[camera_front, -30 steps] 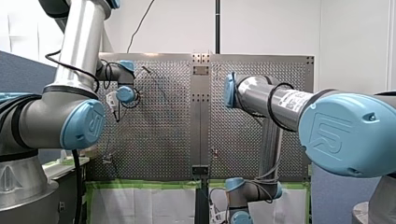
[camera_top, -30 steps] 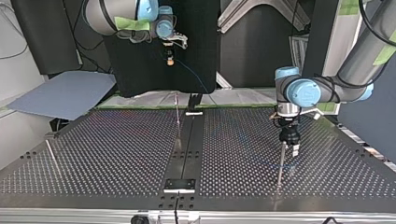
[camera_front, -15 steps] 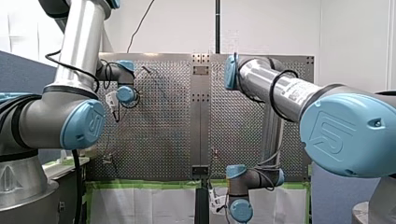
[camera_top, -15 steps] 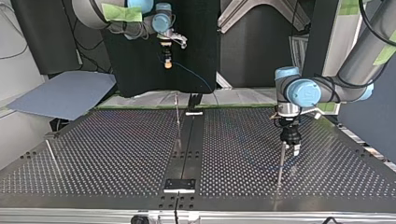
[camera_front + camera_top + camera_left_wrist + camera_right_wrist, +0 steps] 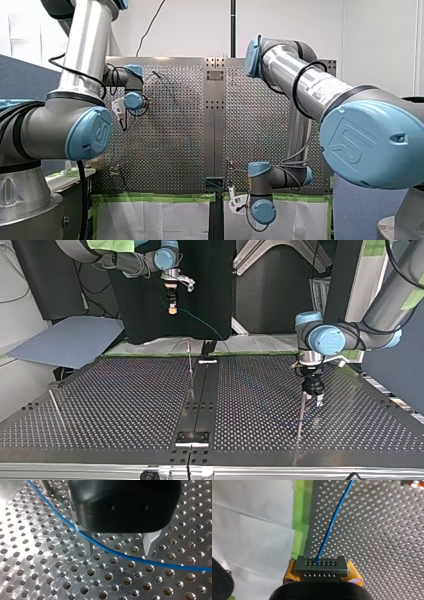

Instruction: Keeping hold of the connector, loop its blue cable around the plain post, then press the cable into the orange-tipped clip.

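Connector (image 5: 320, 567) clamped in right end effector (image 5: 172, 304), held high past desk (image 5: 125, 405); left end effector (image 5: 120, 545) open, pointed down over blue cable (image 5: 175, 566).

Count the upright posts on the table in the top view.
3: far-left post, centre post beside the middle strip, right-side post beside my left tool. Others may be hidden.

Front cam: high, far, looks across perforated table (image 5: 170, 145). Top cam: opposite side, high, facing back. Wrist cams: left close over same table, right higher, past its edge, both catching blue cable (image 5: 125, 555).
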Available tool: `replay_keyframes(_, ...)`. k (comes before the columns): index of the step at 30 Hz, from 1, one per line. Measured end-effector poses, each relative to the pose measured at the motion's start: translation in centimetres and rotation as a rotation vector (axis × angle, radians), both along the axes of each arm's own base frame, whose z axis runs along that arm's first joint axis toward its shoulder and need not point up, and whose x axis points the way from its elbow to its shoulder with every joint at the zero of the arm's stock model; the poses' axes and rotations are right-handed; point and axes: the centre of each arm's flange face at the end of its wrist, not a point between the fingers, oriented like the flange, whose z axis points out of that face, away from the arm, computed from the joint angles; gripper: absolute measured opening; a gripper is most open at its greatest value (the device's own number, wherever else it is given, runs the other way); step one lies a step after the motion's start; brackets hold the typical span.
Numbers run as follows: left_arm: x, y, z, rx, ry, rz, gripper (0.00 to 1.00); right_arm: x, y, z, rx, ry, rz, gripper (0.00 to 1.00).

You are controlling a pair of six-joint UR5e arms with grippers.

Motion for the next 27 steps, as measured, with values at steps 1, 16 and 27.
replay_keyframes(1,0.0,0.0,0.0,0.000,0.000,0.001,0.98,0.0,-0.3,0.5,-0.006,-0.005,0.003,0.00)
replay_keyframes(16,0.0,0.2,-0.1,0.000,0.007,0.003,0.98,0.6,-4.6,7.3,-0.134,-0.055,0.065,0.00)
replay_keyframes(27,-0.2,0.1,-0.2,-0.001,0.019,0.002,0.98,0.0,-5.3,9.4,-0.186,-0.085,0.134,0.00)
